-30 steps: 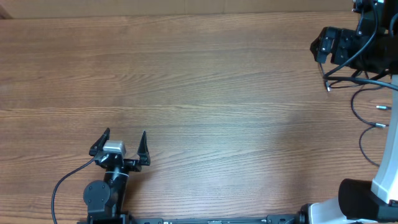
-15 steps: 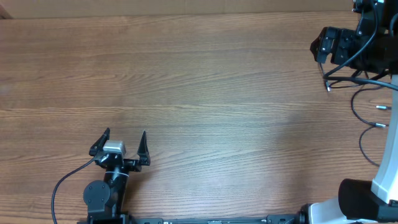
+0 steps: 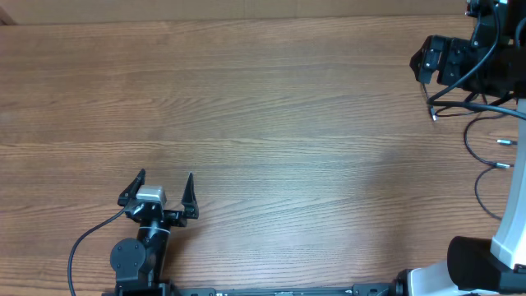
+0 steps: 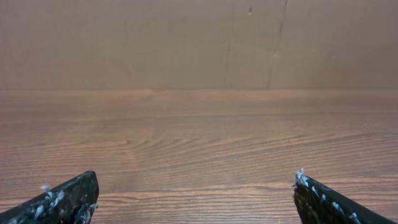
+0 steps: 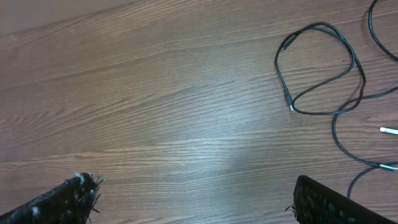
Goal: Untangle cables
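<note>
1. The left fingers (image 4: pixel 59 200) stand released and empty, unmoved this past second.
2. The right fingers (image 5: pixel 326 198) are likewise released, idle.
3. The thin black silver-tipped cables (image 5: pixel 283 81) lie loosely looped at the right edge of the brown wood-grain surface (image 3: pixel 271 123); untangling looks paused or finished.

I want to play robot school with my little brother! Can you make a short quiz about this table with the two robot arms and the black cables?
1. True or false: the left gripper is holding one of the cables.
2. In the overhead view, where on the table do the cables lie? A) at the left edge B) in the middle C) at the right edge
3. Fill in the gap: the right gripper has its jaws ____.

Key:
1. False. It is open and empty, far from the cables.
2. C
3. open
</note>
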Robot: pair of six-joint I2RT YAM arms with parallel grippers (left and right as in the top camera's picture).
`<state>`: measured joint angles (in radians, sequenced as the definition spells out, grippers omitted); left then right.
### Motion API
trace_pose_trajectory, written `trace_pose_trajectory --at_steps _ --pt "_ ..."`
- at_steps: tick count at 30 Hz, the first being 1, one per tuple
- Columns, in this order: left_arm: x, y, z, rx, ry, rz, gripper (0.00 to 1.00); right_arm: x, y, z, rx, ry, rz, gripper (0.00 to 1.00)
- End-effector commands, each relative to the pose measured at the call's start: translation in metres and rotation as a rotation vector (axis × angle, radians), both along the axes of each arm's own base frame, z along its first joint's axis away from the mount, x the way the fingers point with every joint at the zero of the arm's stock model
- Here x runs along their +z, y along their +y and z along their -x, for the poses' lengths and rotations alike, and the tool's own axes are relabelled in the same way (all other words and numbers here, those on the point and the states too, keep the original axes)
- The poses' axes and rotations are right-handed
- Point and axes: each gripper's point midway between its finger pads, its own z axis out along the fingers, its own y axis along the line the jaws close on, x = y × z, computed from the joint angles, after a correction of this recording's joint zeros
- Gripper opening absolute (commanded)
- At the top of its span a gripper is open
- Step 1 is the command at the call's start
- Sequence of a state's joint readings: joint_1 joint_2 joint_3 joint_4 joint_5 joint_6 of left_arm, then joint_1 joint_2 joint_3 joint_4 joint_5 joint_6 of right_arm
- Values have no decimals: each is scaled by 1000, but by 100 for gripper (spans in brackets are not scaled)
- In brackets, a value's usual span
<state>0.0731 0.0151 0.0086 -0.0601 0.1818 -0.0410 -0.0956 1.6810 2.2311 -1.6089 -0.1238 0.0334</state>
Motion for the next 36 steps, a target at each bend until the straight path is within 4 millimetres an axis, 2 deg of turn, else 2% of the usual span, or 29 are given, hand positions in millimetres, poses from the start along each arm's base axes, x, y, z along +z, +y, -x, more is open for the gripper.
trace_pose_trajectory --at_steps 1,4,8,10,14,20,26,30,36 --pt "0 4 0 22 -6 -20 100 4 -2 -4 -6 -22 14 100" --pt "0 4 0 22 -6 -20 100 11 -2 -15 -1 -76 11 100" --pt "0 4 0 22 -6 -20 100 25 16 -28 58 -185 -71 100" --pt "0 4 0 22 -6 -21 100 25 22 -30 60 -220 -116 100" --pt "0 4 0 22 -6 -20 100 8 25 -29 30 -264 -163 100" --pt "0 4 0 22 -6 -20 99 -31 26 -25 38 -339 -156 100" --pt "0 4 0 22 -6 -20 100 -61 27 -15 54 -464 -145 100" --pt "0 4 0 22 -6 -20 100 -71 28 -2 63 -566 -133 100" --pt "0 4 0 22 -6 -20 100 -76 31 20 82 -760 -110 100"
